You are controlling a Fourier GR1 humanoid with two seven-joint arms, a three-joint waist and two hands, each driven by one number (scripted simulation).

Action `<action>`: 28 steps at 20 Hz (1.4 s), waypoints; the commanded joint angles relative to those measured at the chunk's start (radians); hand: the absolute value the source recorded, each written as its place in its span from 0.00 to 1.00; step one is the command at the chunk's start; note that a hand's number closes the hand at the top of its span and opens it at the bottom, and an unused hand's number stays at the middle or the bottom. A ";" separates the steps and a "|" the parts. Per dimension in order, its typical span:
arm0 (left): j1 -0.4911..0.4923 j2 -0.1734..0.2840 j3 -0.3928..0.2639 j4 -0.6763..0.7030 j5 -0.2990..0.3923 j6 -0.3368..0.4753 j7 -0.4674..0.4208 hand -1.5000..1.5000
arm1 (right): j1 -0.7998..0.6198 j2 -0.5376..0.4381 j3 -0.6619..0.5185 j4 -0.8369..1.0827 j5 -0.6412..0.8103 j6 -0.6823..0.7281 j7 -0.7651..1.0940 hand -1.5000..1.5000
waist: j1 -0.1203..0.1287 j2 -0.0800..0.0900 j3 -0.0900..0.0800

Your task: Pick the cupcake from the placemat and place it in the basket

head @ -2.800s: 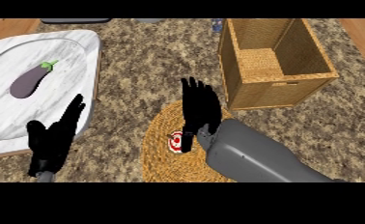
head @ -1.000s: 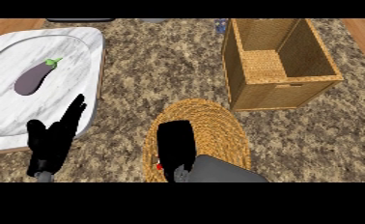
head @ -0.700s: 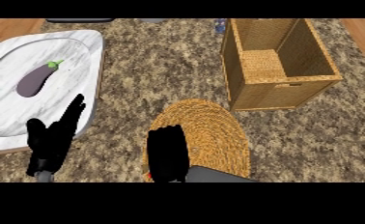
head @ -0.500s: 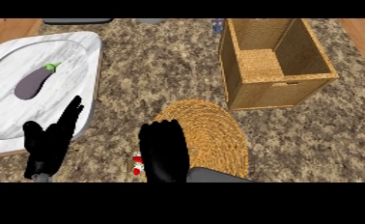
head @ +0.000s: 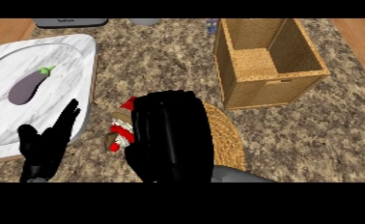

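Speckled counter (head: pixel 157 63); right hand (head: pixel 171 136) grasping cupcake (head: pixel 121 127), tipped, axis near-vertical in view

A kitchen work surface, identified by a speckled brown granite counter (head: pixel 164 68) with a strip of wood showing at its upper corners. Food and tableware support this reading: a purple eggplant (head: pixel 28 85) lies on a white marbled tray (head: pixel 75 56) at the left, a round woven placemat (head: pixel 227 138) lies on the counter just in front of an open wicker basket (head: pixel 274 80), and a cupcake (head: pixel 121 127) shows just left of the placemat. At the far edge, the rim of a dark grey object (head: pixel 70 22) is partly visible; what it is cannot be told.
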 commanded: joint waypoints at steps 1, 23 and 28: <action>0.074 -0.032 -0.039 0.105 0.012 -0.012 0.053 0.50 | -0.059 0.009 -0.124 -0.054 0.076 0.029 0.183 1.00 | -0.003 0.016 -0.023; 0.061 -0.017 -0.003 0.069 -0.001 -0.041 0.076 0.50 | -0.193 -0.132 -0.636 0.073 -0.041 0.296 0.009 1.00 | 0.042 0.032 -0.021; 0.048 -0.057 -0.017 0.122 -0.020 -0.038 0.045 0.50 | -0.161 -0.144 -0.715 0.123 -0.092 0.251 -0.078 1.00 | 0.037 0.035 -0.021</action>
